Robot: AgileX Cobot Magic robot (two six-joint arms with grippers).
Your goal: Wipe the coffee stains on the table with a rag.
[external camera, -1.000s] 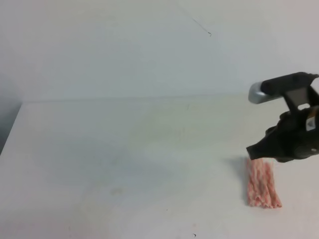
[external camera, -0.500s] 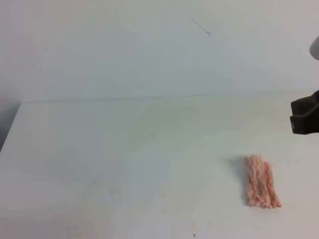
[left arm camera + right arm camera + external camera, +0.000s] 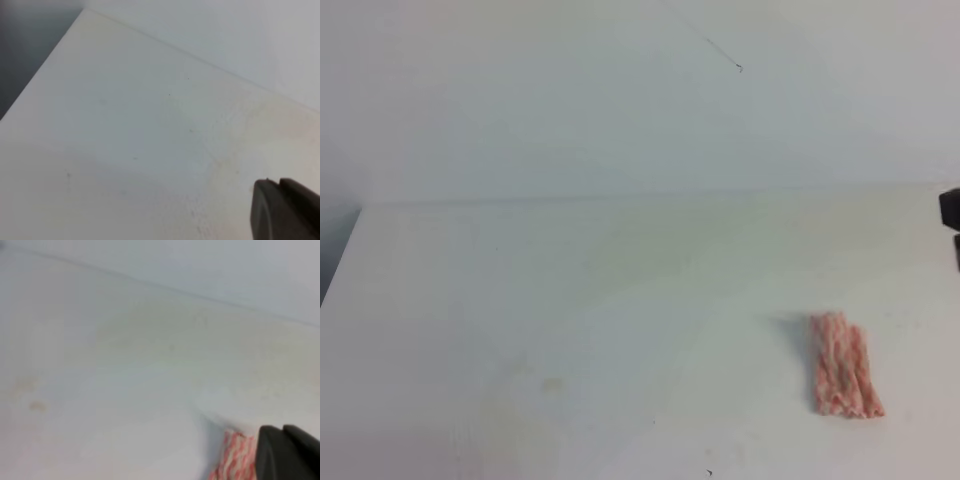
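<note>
The pink-and-white rag (image 3: pixel 845 365) lies flat on the white table (image 3: pixel 620 270) at the right front, with nothing holding it. Its corner shows in the right wrist view (image 3: pixel 235 460), just left of my right gripper (image 3: pixel 281 430), whose dark fingers sit together with no gap. Only a dark sliver of that arm (image 3: pixel 952 212) shows at the right edge of the high view. My left gripper (image 3: pixel 277 182) hangs over bare table, fingers together, holding nothing. No glossy coffee puddle shows, only a faint tan mark (image 3: pixel 552 383), also in the right wrist view (image 3: pixel 36 406).
The table's left edge (image 3: pixel 345 250) drops to a dark floor, also seen in the left wrist view (image 3: pixel 35 70). A pale wall (image 3: pixel 620 100) rises behind the table. Faint yellowish smudges cover the tabletop.
My right arm was over the rag's far end, then drew back to the right and almost out of the high view. The rag stays where it lay.
</note>
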